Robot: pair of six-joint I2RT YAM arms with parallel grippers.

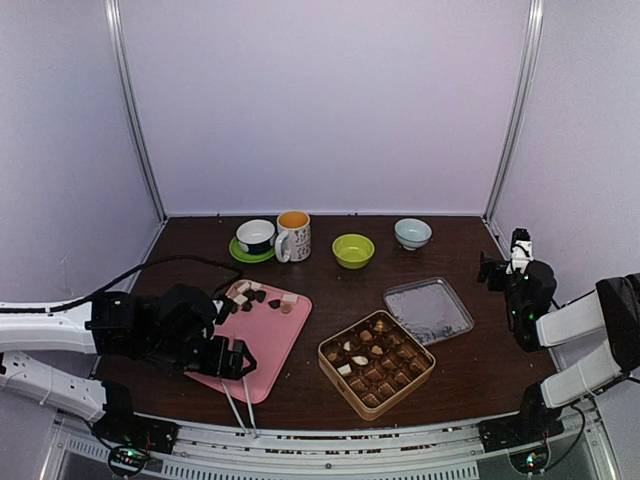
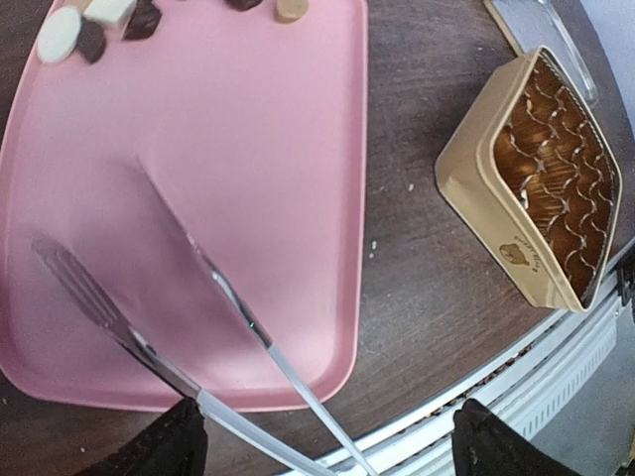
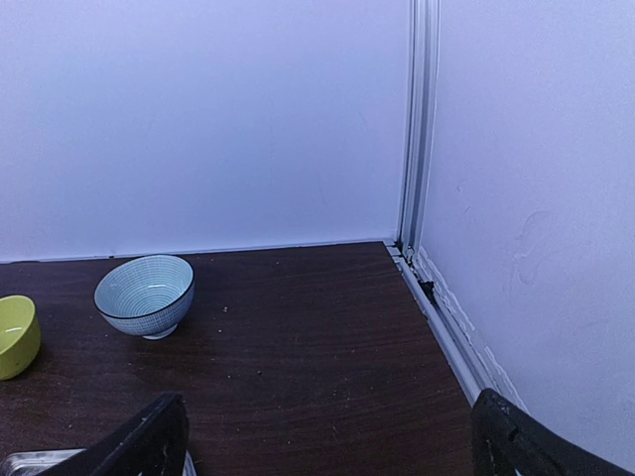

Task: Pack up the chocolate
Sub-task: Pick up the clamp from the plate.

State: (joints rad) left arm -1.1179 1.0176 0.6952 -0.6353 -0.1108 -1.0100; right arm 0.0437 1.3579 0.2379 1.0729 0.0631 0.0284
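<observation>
Left wrist, claw [image 2: 329,424] wide, perhaps touching tongs [image 2: 238,307]

Right gripper [image 3: 332,436] is holding its jaws wide apart at 6 o'clock. Blue-patterned bowl [image 3: 145,295] is sitting at 9 o'clock on the dark table [image 3: 317,347]; green bowl [image 3: 15,335] is showing at 8 o'clock, cut off by the edge.

Both jaws are held wide.
The left arm [image 1: 60,330] is extended inward, the left end effector [image 2: 327,444] tilted downward, jaws parted; the right arm [image 1: 570,320] is folded at the side, the right end effector [image 3: 327,441] levelled, jaws far apart.
</observation>
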